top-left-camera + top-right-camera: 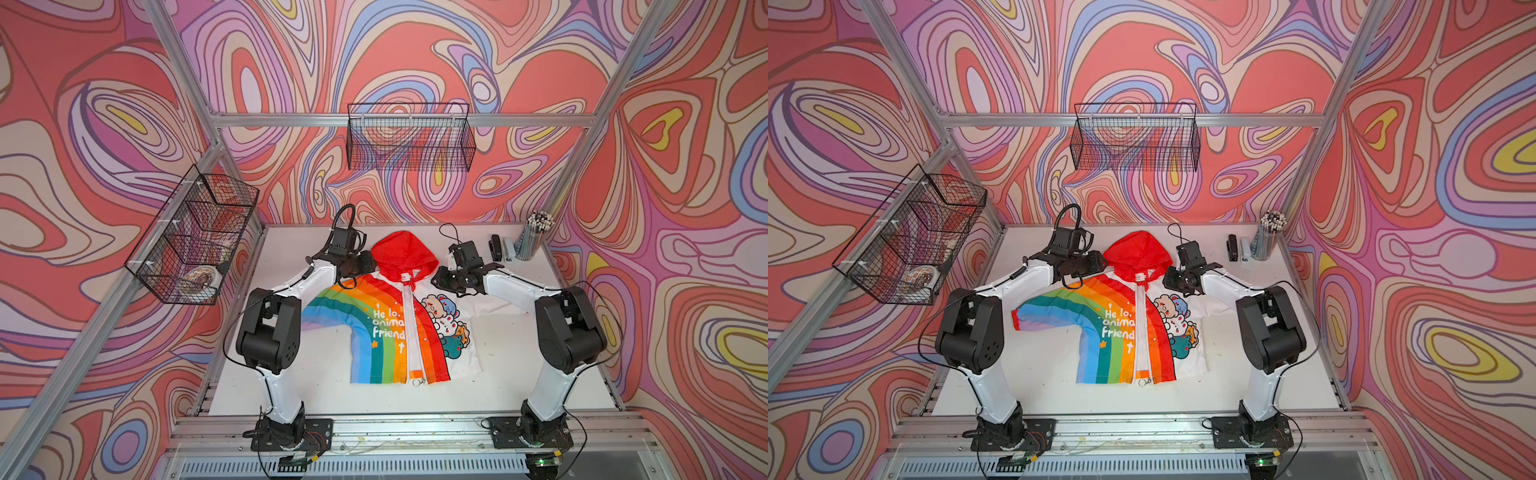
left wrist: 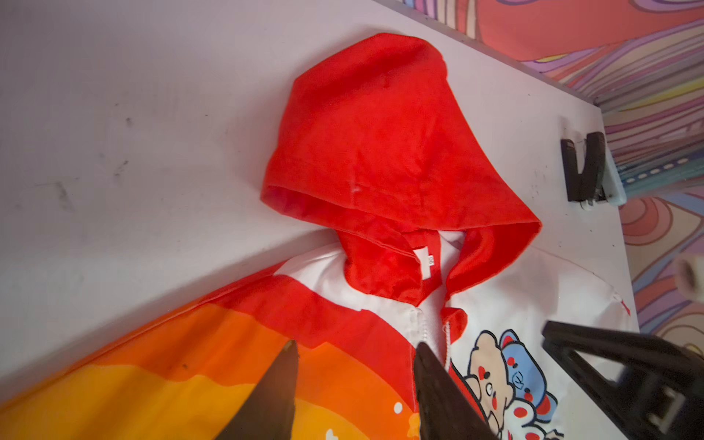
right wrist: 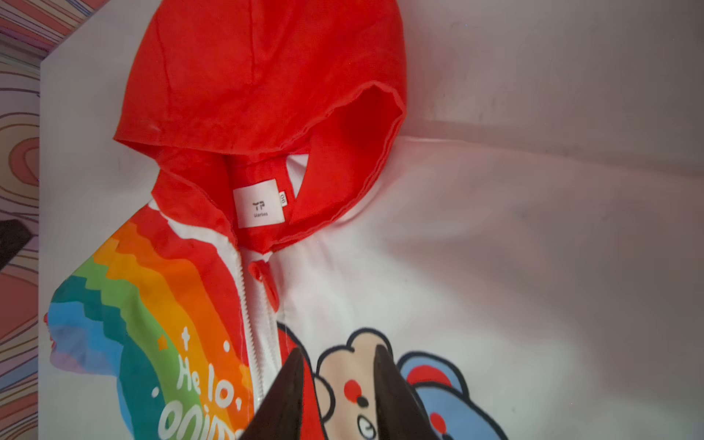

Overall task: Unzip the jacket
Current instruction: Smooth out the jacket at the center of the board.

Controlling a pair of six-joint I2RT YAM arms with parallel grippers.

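Left jaws stand half apart, right jaws narrower, both empty over the jacket (image 1: pixel 386 332) near its hood (image 1: pixel 405 253).

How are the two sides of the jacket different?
On the jacket, the rainbow side is all bright stripes; the white side is mostly white. The rainbow side carries white words; the white side carries cartoon animals. Both meet at the white zipper, under the red hood.

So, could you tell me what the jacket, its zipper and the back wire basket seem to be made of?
The jacket: thin printed synthetic fabric, probably, lying flat with fine creases. Its zipper: white, plastic-looking teeth. The wire basket: rigid thin metal wire, likely with a matte black coating.
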